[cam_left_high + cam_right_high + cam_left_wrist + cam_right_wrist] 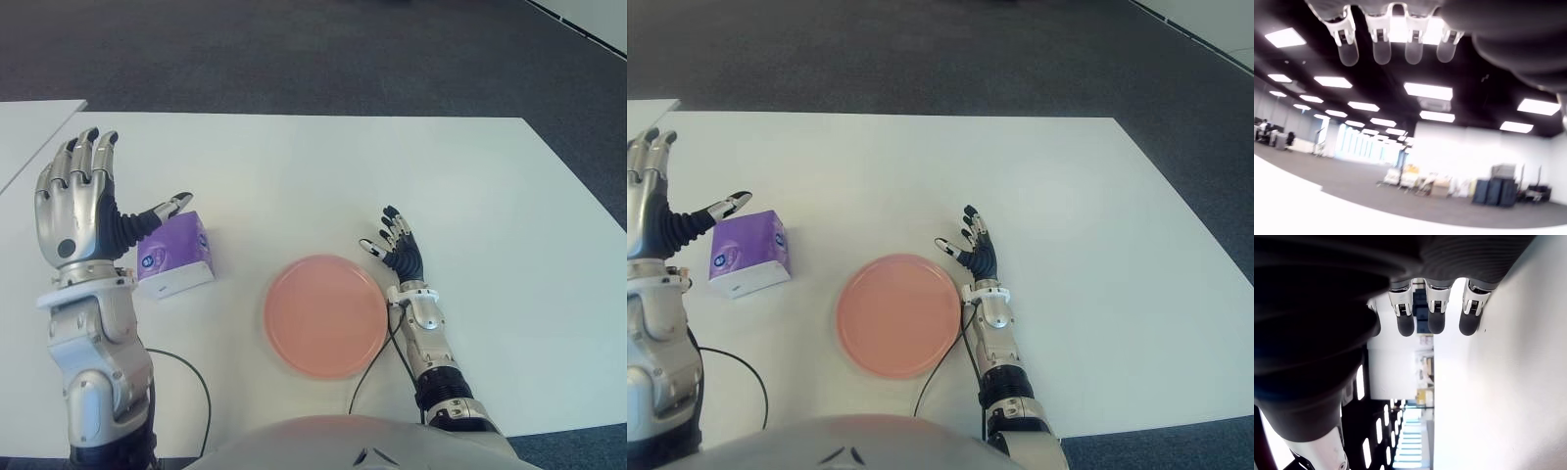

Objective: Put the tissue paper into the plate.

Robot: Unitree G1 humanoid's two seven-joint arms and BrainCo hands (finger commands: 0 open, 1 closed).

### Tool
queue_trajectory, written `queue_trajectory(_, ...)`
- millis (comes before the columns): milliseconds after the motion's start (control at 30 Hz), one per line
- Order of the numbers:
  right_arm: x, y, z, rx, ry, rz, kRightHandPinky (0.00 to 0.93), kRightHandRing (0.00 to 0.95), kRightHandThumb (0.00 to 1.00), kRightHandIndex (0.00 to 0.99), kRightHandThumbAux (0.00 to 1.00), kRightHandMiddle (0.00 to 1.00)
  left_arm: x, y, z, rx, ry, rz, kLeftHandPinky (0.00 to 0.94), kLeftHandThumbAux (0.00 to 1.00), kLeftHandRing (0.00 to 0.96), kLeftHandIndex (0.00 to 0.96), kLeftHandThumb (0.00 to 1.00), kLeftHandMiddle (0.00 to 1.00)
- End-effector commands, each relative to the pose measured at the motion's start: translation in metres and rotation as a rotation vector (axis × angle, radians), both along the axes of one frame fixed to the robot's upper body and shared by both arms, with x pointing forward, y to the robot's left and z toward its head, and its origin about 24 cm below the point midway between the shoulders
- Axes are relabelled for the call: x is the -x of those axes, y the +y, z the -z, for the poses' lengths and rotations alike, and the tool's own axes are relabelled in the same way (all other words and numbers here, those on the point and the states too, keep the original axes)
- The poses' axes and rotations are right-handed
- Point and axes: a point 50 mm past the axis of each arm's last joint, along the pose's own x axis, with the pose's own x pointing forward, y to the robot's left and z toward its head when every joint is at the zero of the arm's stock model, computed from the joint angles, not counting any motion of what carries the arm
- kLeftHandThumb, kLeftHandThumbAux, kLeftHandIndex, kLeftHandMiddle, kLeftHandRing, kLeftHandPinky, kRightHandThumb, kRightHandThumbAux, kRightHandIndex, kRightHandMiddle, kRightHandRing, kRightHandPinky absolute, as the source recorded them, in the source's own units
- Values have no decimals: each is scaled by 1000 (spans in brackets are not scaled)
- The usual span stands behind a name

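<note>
The left hand [78,201] is raised above the left side of the white desk [294,166], palm turned forward, its four fingers [86,157] straight and pointing up and away, the thumb stretched out sideways. It holds nothing. The thumb tip shows just over the top edge of the tissue pack [174,253], but whether the two touch cannot be told. In the left wrist view the fingertips [1381,49] hang straight in a row with only the room's ceiling lights behind them.

The tissue pack is a small purple box with a white base, lying on the desk to the left of the plate [325,315] and apart from it. The plate is round, pink and bare, sitting near the desk's front edge, in front of the robot's body.

The right hand [397,245] shows just beside the plate's right rim, its fingers spread loosely and holding nothing. In the right wrist view its fingertips [1436,318] extend straight alongside the desk surface.

A black cable [377,357] curves along the plate's right edge toward the robot.
</note>
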Motion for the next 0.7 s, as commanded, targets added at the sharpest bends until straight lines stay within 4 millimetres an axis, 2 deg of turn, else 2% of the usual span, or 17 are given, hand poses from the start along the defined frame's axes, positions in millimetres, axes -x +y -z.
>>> queue_trajectory(33, 38, 0, 52, -28, 285, 18, 0, 0, 2, 0, 816, 0, -10, 16, 25, -33, 469, -237, 0, 243, 0, 0, 1, 0)
queue_trajectory(200, 38, 0, 53, -30, 286, 20, 0, 0, 5, 0, 815, 0, -7, 11, 47, -31, 628, -261, 0, 224, 0, 0, 0, 0)
queue_trajectory(700, 37, -1, 54, -49, 285, 16, 0, 0, 8, 0, 835, 0, -9, 12, 56, -99, 799, -268, 0, 225, 0, 0, 0, 0)
